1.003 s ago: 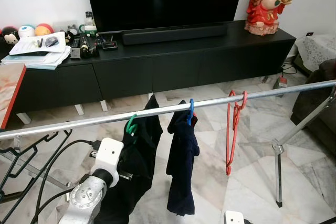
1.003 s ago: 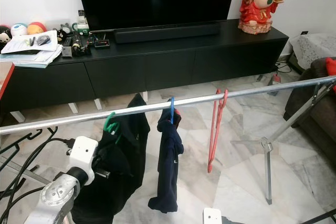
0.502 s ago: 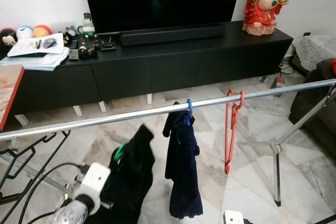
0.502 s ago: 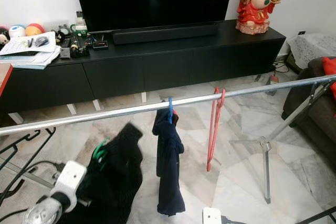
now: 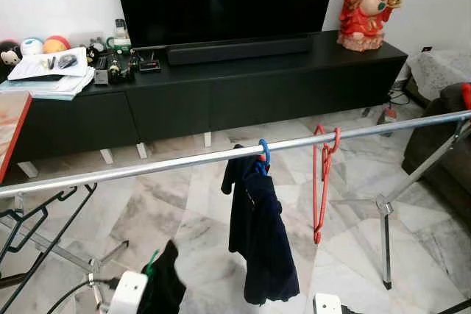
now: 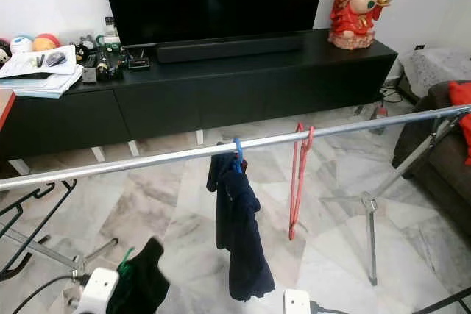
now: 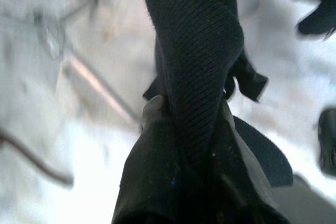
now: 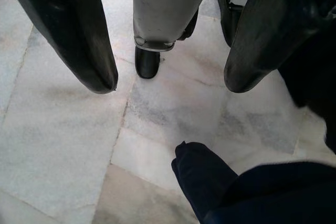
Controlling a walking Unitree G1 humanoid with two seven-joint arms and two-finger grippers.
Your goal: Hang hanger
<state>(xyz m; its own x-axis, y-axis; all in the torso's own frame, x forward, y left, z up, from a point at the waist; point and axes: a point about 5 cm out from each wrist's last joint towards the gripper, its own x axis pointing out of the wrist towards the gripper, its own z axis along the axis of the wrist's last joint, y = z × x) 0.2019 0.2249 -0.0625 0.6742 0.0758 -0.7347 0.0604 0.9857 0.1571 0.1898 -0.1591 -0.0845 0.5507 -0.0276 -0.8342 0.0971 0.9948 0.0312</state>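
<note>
The green hanger with its black garment has dropped off the rail to seven o'clock. The left gripper seems clamped on that cloth; the right gripper gapes wide over bare floor.

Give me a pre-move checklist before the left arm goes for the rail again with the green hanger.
1. Left gripper shut on black knit garment with green plastic hanger: ok.
2. Green plastic hanger on silver metal rail: not ok, held below the rail.
3. Free rail to the left of the blue hanger with dark navy garment: ok.
4. Green hook facing the rail: cannot tell.
5. Right gripper open above the marble floor, away from the rail: ok.
6. Red empty hanger well off to the right: ok.
</note>
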